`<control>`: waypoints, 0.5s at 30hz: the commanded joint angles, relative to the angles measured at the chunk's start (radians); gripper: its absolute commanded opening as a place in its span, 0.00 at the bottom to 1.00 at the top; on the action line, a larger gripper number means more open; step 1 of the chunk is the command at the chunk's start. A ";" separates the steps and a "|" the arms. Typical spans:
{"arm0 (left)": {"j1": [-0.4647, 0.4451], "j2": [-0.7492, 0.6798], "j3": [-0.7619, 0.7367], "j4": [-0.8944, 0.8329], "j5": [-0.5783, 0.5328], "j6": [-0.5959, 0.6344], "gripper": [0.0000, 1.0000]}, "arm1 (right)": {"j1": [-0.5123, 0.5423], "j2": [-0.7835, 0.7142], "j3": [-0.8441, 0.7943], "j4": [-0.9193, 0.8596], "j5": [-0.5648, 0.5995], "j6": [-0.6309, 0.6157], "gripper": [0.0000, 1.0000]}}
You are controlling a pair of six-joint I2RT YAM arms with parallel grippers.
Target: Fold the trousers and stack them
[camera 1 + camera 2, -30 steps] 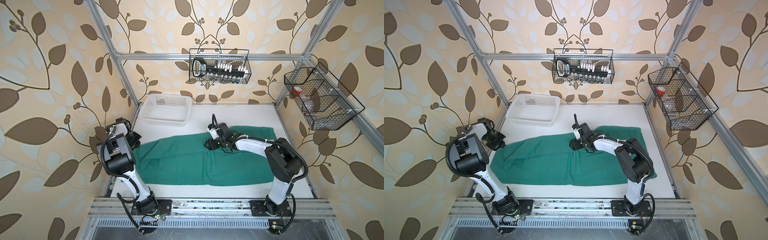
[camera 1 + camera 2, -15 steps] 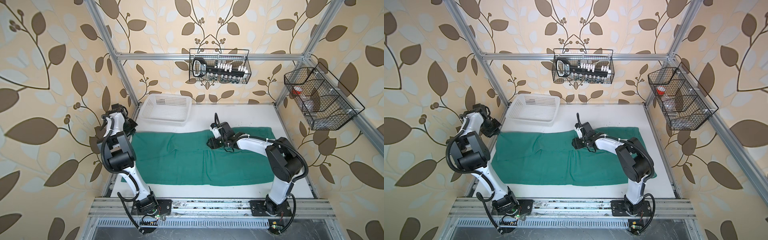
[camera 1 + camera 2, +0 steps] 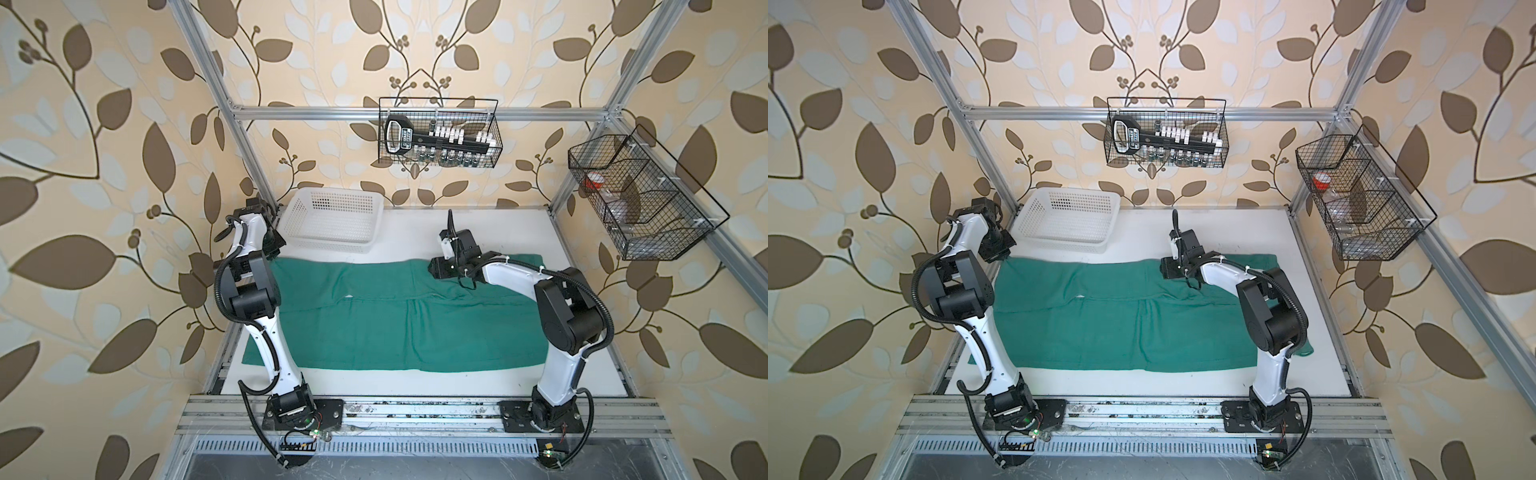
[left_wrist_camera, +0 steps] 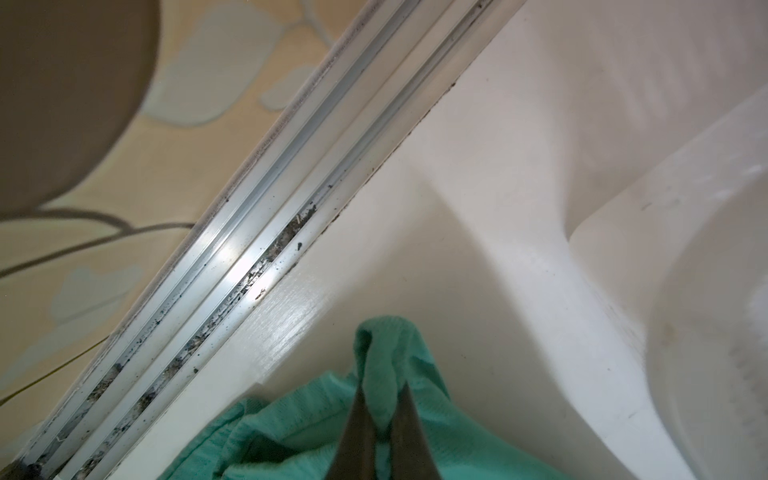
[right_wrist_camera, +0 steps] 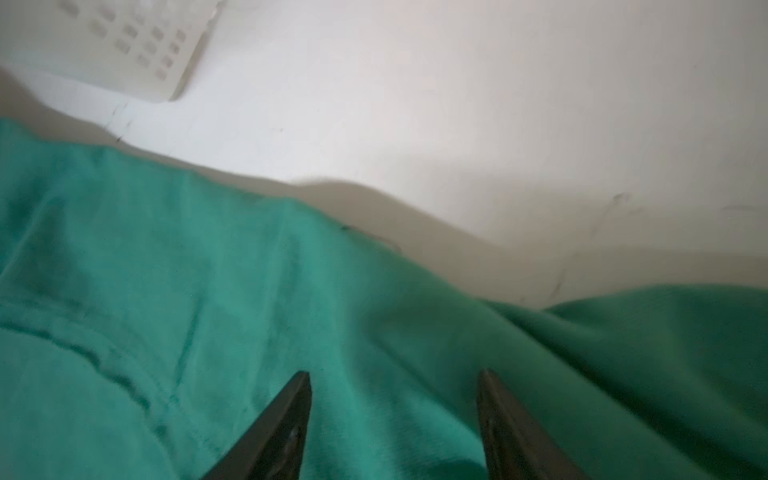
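Nearest me, the teal-green woven cloth trousers (image 3: 395,324) (image 3: 1121,324) lie spread flat and lengthwise across the white tabletop (image 3: 498,232), running from the left arm's side to the right arm's side in both top views.

At their far left corner sits the left gripper (image 3: 272,244) (image 3: 994,247). From above I only see its black body over that corner. The left wrist view gives me the grip: the left gripper (image 4: 382,399) has its two dark fingers (image 4: 357,432) nipped tight on a tuft of the trousers (image 4: 399,357), which pokes out past the tips. Just beyond lies bare tabletop (image 4: 457,208), then the grimy aluminium frame rail (image 4: 249,249).

The right gripper (image 3: 434,268) (image 3: 1167,270) is over the far edge of the cloth, right of the middle. From above its jaws are hidden by the wrist. The right wrist view shows the right gripper (image 5: 395,374) with its jaws spread apart and nothing between them, green cloth (image 5: 208,291) beneath. I cannot tell whether the tips touch it.

Beyond the trousers' far left end, just beside the left gripper, stands the white perforated plastic basket (image 3: 328,245) (image 3: 1067,245); the right wrist view catches only a blurred corner of it (image 5: 124,41).

Farthest off, seen only from above, a black wire basket (image 3: 438,133) hangs on the back bar, and a second black wire rack (image 3: 640,199) hangs on the right side.
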 commanded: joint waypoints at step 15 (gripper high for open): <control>0.004 -0.065 0.030 -0.001 0.025 0.010 0.08 | -0.102 0.243 0.266 -0.286 0.166 -0.078 0.58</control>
